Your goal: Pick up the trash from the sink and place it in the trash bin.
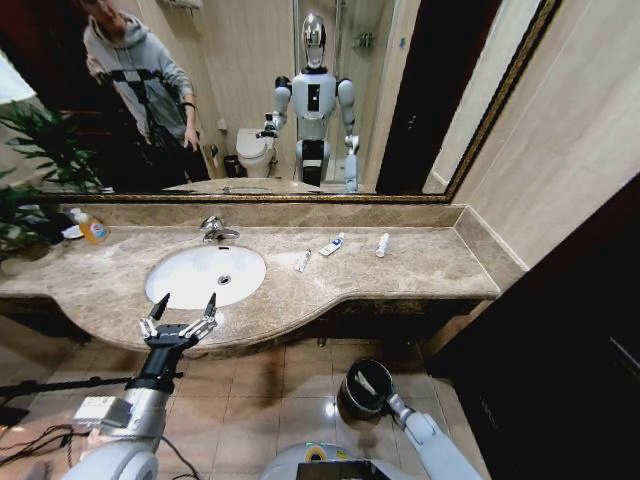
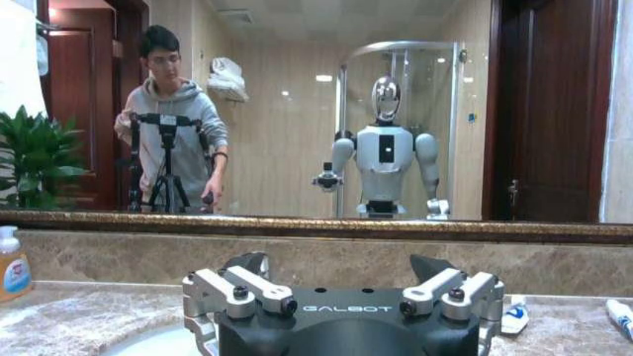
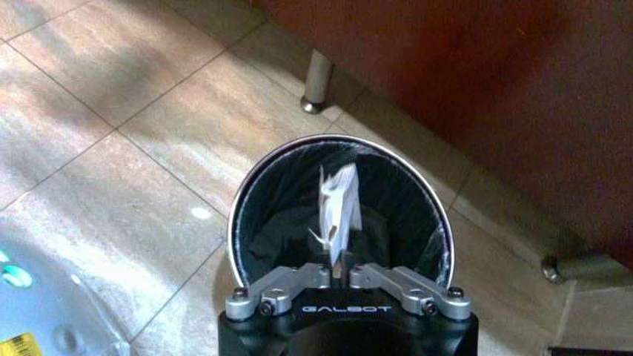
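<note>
The trash you hold now is a white wrapper [image 3: 336, 211], pinched between the closed fingers of your right claw [image 3: 337, 271], directly above the open mouth of the trash bin [image 3: 259, 185] on the floor. So the step in hand is the drop. I judge the next move needs only that you open the fingers, because the wrapper already hangs inside the rim. Your left claw [image 1: 180, 306] waits with fingers spread wide at the front edge of the table, just beside the sink [image 1: 190, 272]. Three more small tubes [image 1: 332, 245] lie on the table to the right of the basin.
</note>
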